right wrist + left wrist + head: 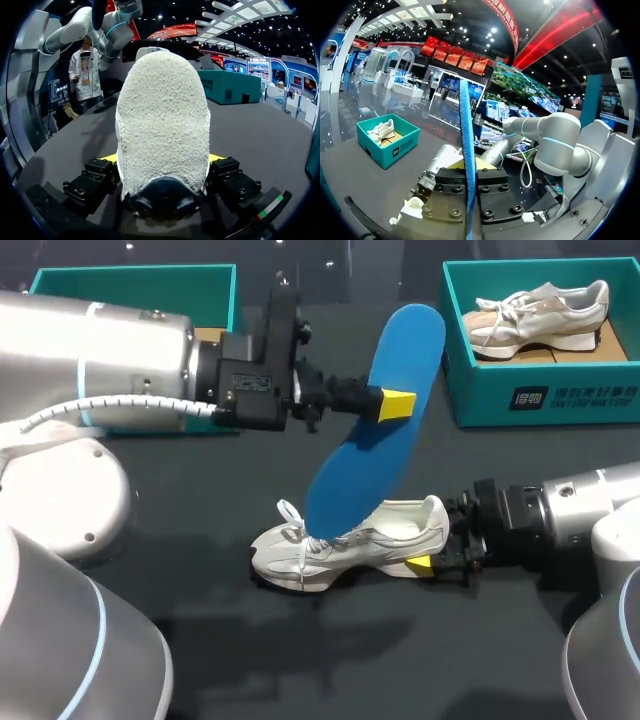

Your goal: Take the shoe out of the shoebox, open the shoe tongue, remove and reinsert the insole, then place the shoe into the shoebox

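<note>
1. Our left hand (397,403) clamps the insole (360,475) mid-length, its lower end in the air above the shoe (350,540).
2. Our right hand (425,562) grips the shoe's heel on the surface (300,660).
3. The insole seems light and floppy; we'd hold it near the middle.

Two grips, one high, one low.
My left pincer (392,405) is raised and clamps the insole (375,440); my right pincer (432,545), low, clamps the shoe (340,545) heel.

Dark table (330,660) bears 1 shoe (390,532); 2 teal shoeboxes (545,400) (130,278).
</note>
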### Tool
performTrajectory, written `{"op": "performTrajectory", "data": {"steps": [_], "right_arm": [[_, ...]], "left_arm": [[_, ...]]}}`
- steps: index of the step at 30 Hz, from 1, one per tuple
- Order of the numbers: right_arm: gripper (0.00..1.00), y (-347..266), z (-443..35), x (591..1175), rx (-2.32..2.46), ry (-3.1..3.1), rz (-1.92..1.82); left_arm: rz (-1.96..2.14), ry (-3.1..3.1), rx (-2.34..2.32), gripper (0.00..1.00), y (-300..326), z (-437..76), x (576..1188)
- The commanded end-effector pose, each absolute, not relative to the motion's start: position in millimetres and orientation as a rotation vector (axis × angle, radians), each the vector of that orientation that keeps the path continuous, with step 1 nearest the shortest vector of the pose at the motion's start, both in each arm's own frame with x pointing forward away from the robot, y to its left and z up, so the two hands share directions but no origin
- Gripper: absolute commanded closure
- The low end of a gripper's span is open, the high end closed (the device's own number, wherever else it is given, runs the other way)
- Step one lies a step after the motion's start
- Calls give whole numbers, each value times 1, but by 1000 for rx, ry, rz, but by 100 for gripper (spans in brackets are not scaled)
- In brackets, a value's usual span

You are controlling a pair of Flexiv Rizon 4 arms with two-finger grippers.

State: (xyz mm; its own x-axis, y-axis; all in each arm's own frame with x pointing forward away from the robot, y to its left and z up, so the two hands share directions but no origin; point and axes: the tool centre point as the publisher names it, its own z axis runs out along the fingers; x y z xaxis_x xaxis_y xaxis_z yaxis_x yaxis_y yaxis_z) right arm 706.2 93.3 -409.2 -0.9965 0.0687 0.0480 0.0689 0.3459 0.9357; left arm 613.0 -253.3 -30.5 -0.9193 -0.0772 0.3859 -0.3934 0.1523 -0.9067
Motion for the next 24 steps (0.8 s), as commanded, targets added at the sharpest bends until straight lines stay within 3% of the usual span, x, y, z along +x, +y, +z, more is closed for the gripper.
{"op": "performTrajectory", "data": {"steps": [1, 24], "right_arm": [[100, 94, -409, 705, -133, -2580, -1790], [100, 94, -409, 705, -133, -2580, -1790]], "left_arm": [[2056, -1988, 468, 100, -220, -32, 600], [2018, -1928, 506, 100, -171, -34, 597]]}}
